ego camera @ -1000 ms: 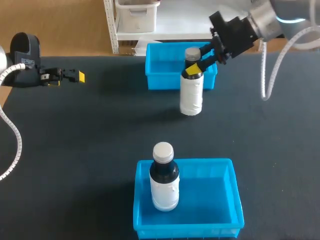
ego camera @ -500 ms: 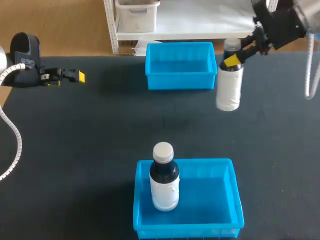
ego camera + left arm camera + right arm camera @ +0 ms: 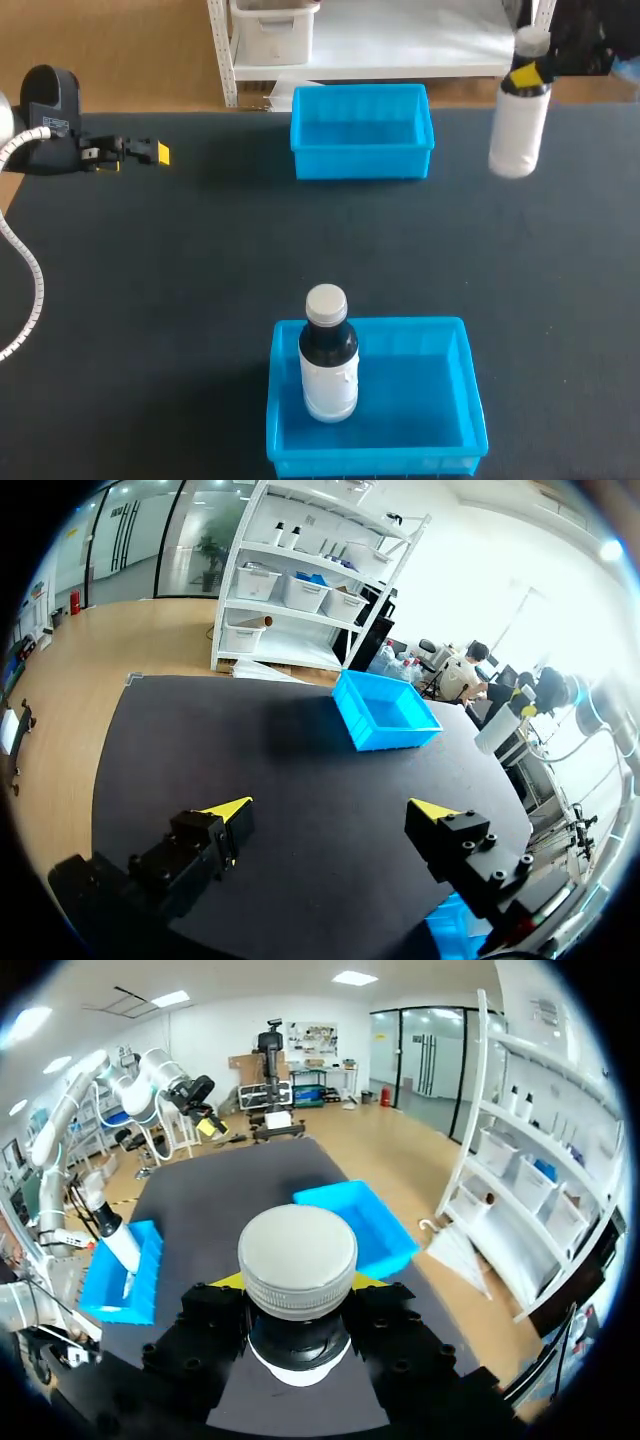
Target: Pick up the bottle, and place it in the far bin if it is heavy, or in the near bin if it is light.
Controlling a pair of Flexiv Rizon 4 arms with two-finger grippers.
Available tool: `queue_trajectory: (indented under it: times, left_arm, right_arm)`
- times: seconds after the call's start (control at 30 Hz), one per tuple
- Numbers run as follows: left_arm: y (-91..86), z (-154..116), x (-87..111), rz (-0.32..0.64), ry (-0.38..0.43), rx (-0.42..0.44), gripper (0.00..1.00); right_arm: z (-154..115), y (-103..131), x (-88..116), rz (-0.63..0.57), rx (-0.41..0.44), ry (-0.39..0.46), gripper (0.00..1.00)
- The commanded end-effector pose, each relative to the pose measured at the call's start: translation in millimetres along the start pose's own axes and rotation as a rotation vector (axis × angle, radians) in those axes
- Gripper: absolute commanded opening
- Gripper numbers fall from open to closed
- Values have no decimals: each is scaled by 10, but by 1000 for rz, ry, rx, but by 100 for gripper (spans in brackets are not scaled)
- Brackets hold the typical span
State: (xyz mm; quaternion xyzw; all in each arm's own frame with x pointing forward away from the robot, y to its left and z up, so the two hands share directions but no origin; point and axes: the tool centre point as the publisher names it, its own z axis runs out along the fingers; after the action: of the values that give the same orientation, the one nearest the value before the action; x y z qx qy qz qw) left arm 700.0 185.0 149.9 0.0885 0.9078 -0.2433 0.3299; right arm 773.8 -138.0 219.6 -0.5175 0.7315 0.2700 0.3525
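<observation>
Blue bins, head view: the far bin point(image 3: 362, 130) sits at the rear of the dark worktop point(image 3: 200, 280) and the near bin point(image 3: 400, 400) at the front, well apart. The bottle point(image 3: 520, 125), white with a pale cap, hangs upright off the worktop to the right of the far bin, apart from it. The right hand point(image 3: 527, 75) is mostly cut off by the edge; a yellow tip appears to press the bottle's neck. A second bottle point(image 3: 328, 355) stands upright in the near bin's left half. The left hand point(image 3: 150, 153) rests low at the far left.

Left wrist view: the left hand point(image 3: 330, 810) is spread wide over bare worktop, with nothing between its fingers. The far bin point(image 3: 385, 710) lies ahead, and the lifted bottle point(image 3: 492, 730) hangs beyond and beside it.

Right wrist view: the right hand point(image 3: 297, 1285) clamps the bottle point(image 3: 297, 1260) by the neck, a yellow tip on each side, under the cap. Below lie the far bin point(image 3: 355, 1225) and, farther off, the near bin point(image 3: 125, 1275) holding the second bottle point(image 3: 115, 1240).
</observation>
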Motion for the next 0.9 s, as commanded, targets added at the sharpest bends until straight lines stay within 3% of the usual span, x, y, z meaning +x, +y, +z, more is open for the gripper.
queue_trajectory:
  times: [0.03, 0.4, 0.7, 0.9]
  left_arm:
    - [0, 0, 0, 0, 0, 0, 100]
    - [0, 0, 0, 0, 0, 0, 100]
    - [0, 0, 0, 0, 0, 0, 100]
    - [0, 0, 0, 0, 0, 0, 100]
  right_arm:
    - [-24, -160, -204, -32, 74, 10, 21]
    - [348, -616, -714, -128, 10, -35, 21]
    - [996, -673, -1104, -207, -125, -60, 20]
    - [1414, -668, -1260, -236, -201, -83, 19]
